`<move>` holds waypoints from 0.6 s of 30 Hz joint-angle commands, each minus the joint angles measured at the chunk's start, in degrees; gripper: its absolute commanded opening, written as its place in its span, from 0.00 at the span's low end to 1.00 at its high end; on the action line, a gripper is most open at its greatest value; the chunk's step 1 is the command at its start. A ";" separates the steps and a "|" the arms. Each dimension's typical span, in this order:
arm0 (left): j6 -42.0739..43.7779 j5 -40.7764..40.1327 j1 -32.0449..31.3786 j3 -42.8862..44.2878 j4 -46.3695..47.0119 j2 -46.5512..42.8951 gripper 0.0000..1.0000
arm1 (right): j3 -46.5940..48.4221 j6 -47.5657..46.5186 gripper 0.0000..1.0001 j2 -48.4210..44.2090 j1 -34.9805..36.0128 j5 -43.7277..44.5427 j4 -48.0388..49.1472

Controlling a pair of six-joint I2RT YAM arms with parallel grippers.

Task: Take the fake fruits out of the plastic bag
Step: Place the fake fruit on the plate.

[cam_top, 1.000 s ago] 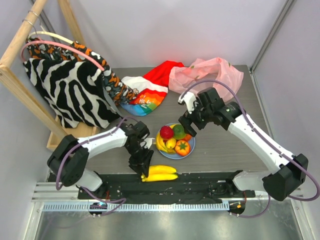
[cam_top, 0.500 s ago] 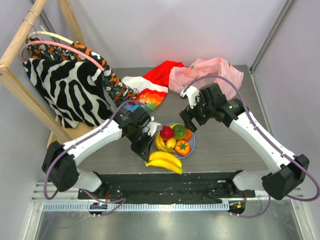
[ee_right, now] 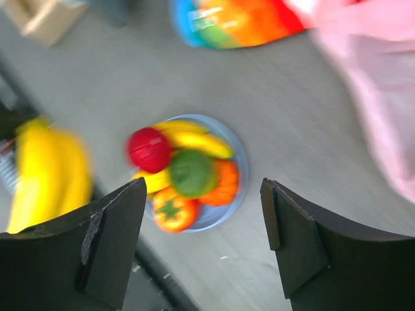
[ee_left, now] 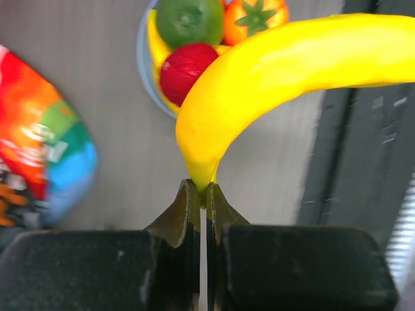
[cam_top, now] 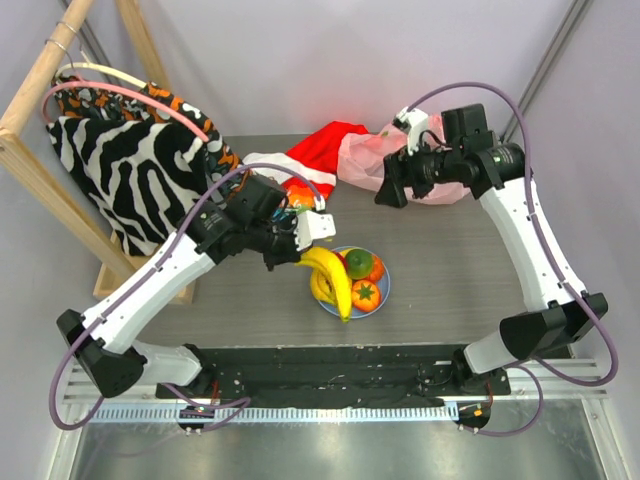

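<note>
Yellow banana bunch [ee_left: 279,65] | stem pinched in left claw [ee_left: 200,192] — above plate [cam_top: 385,291]

A grey table [cam_top: 440,280] (wood-grained) is seen. A light-blue plate [cam_top: 386,290] is set near its middle. Along the far edge a pink plastic bag [cam_top: 362,160], a red cloth [cam_top: 325,145] and a rainbow-striped cloth [ee_left: 45,136] are laid side by side.

Glossy plastic fruits [ee_right: 219,183] heaped on a round light-blue plate [ee_right: 241,170], framed by spread dark fingers [ee_right: 110,240].
Red round fruit [ee_right: 149,149], green round fruit [ee_right: 192,173] and orange-red green-topped fruit [ee_right: 171,210] touch; blurred yellow banana bunch [ee_right: 48,172] left, translucent pink plastic bag [ee_right: 382,97] right.
</note>
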 commanded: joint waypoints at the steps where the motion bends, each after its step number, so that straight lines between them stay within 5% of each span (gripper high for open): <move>1: 23.81 -3.15 -0.15 -1.82 5.12 -0.88 0.00 | -1.83 -1.68 0.80 -2.08 0.80 -21.41 -7.11; 8: 35.79 -1.76 -0.15 -1.06 11.83 3.23 0.00 | -15.01 7.88 0.77 -5.16 0.71 -34.01 -1.85; 14: 37.90 -0.52 -0.15 4.31 11.21 7.37 0.00 | -18.72 13.86 0.74 -4.55 1.24 -34.90 3.70; 18: 38.17 -1.23 -0.77 6.24 11.03 8.60 0.00 | -18.99 15.80 0.75 -4.37 2.91 -27.37 4.58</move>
